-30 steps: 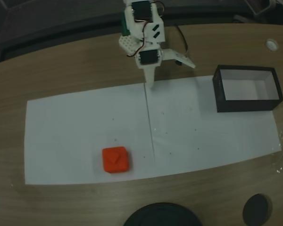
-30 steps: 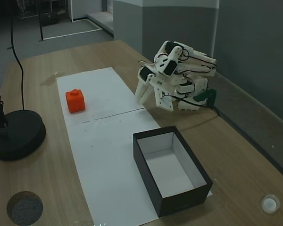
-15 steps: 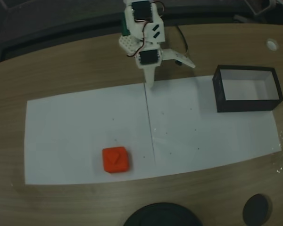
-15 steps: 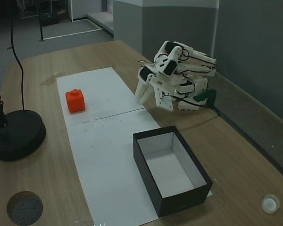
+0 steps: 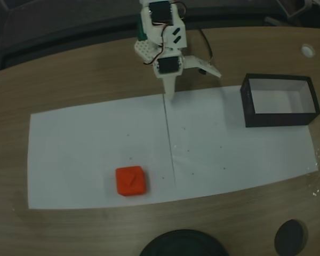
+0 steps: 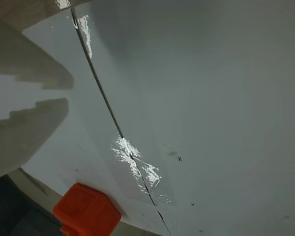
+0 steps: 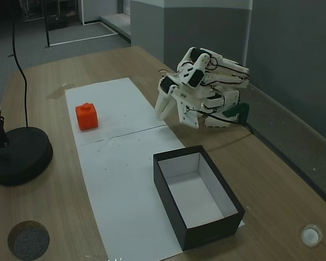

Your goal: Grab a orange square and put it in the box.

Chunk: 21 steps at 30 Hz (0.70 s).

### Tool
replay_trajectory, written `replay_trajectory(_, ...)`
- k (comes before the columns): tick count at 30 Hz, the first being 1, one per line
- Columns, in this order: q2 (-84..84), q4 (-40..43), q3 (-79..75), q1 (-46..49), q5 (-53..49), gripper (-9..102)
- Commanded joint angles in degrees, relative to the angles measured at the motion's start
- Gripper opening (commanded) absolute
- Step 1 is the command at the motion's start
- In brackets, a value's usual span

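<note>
Waiting pose: fingers (image 5: 171, 95) together, empty, tips low at the paper's far edge.
Orange square (image 5: 131, 181): well ahead of the fingers, untouched on paper.
Box (image 5: 279, 100): off to their side, open for the drop.

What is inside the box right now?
Nothing: the box shows a bare white floor in a fixed view. In the other fixed view its near wall hides part of the floor. The cube sits on the paper.
</note>
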Motion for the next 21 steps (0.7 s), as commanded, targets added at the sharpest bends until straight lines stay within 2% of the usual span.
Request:
replay_trajectory(1, 1.3, -6.3, -3.6, -0.4, 0.2, 0)
replay_trajectory(8, 1.3, -14.6, -4.0, -0.2, -0.4, 1)
replay_trajectory(15, 0.9, -16.4, -13.3, -0.3, 0.1, 18)
replay_trajectory(21, 0.6, -15.9, -21.1, 0.8, 0.2, 24)
